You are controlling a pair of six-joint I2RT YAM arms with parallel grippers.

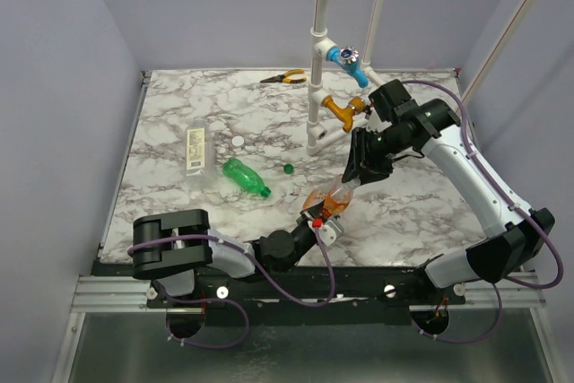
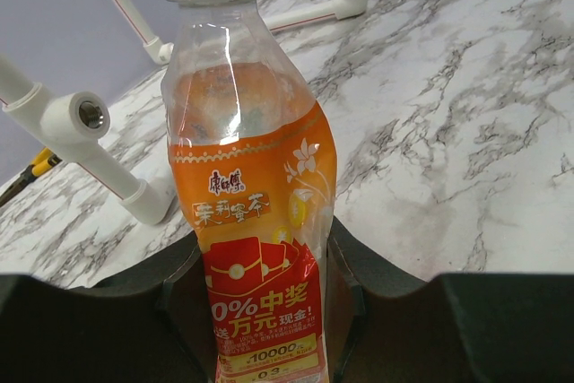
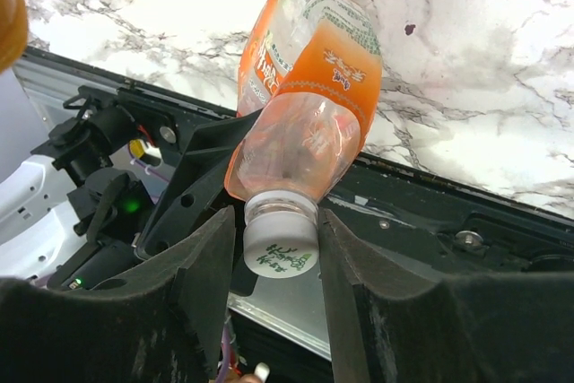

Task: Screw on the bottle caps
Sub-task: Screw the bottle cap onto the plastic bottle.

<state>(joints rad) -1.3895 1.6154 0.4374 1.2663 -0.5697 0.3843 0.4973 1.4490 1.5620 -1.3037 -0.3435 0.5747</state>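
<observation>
The orange bottle (image 2: 251, 221) is lifted off the surface (image 1: 179, 105) near the arm bases, tilted with its neck toward the right arm. Its white cap (image 3: 280, 241) sits on the neck, so this is the step of twisting that cap home. The left tool (image 2: 266, 244) is clenched on the bottle's labelled lower body and braces it. The right tool (image 3: 278, 221) straddles the cap, pads just beside it on both sides; I cannot tell whether they press it or stand free. Next, I judge, the right tool needs a firm pinch and another turn, or a clean release if the cap is tight. Further out lie the green bottle (image 1: 246, 177), the clear bottle (image 1: 196, 152), a dark green cap (image 1: 288, 168) and a loose white cap (image 1: 238, 142).
</observation>
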